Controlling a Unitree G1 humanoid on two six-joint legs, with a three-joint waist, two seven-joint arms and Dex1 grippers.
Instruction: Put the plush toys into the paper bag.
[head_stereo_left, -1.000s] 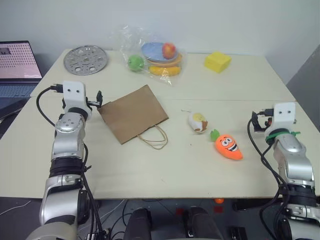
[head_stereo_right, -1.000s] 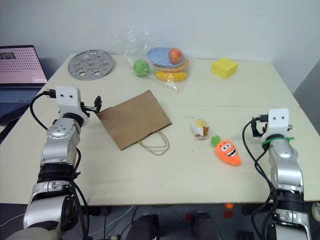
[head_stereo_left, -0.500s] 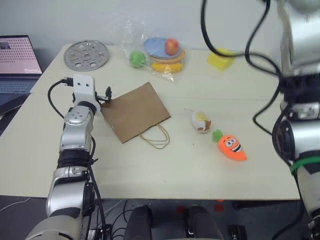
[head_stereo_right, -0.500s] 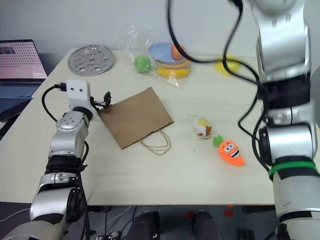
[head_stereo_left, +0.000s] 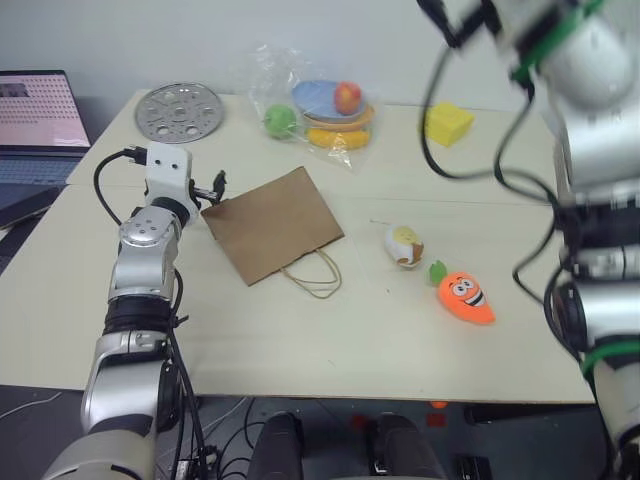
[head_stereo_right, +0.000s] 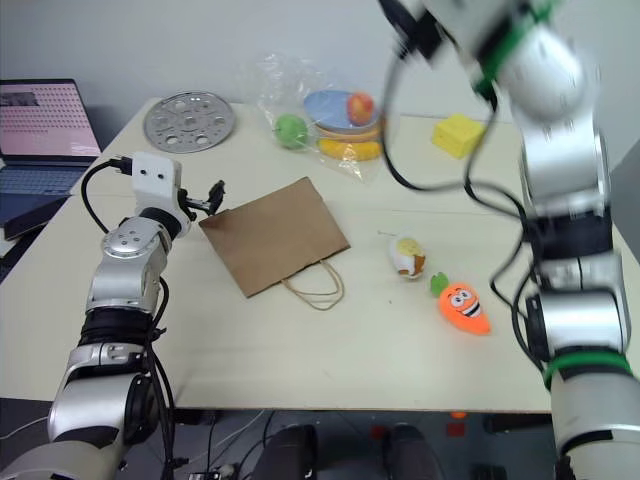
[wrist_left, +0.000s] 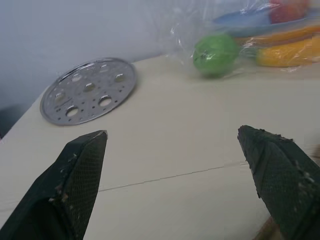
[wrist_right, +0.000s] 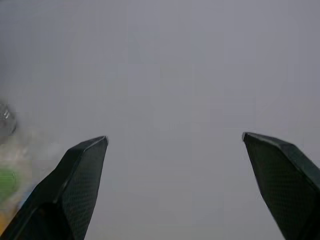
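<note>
Nearest us, the front strip of the pale cream table (head_stereo_left: 330, 360) lies bare from edge to edge, and a broad open stretch runs up its middle between our two arms. On the right side sits the orange carrot plush toy with a cartoon face and green leaves (head_stereo_left: 464, 297), and just beyond it, close but apart, the smaller white-and-yellowish rounded plush toy (head_stereo_left: 402, 245). Left of them, across a gap of bare tabletop, the brown kraft paper bag (head_stereo_left: 272, 223) lies flat, its thin looped cord handles (head_stereo_left: 314, 274) trailing toward the near edge and the toys.

Our left gripper (head_stereo_left: 213, 189) hovers right at the bag's far left corner, pointing level across the table; in the left wrist view its black fingers (wrist_left: 70, 187) stand wide apart with nothing between them. Our right arm is raised high above the table's right side, and the right gripper (wrist_right: 175, 195) faces the plain grey wall (wrist_right: 175, 75), its fingers spread and empty.

A seam crosses the tabletop under the bag's far part. Beyond it lie a round perforated metal disc (head_stereo_left: 175, 107), a clear plastic wrap of fruit on a blue plate (head_stereo_left: 318, 106), and a yellow block (head_stereo_left: 448, 122). A laptop with a lit screen (head_stereo_left: 38, 112) stands off the table's left edge.
</note>
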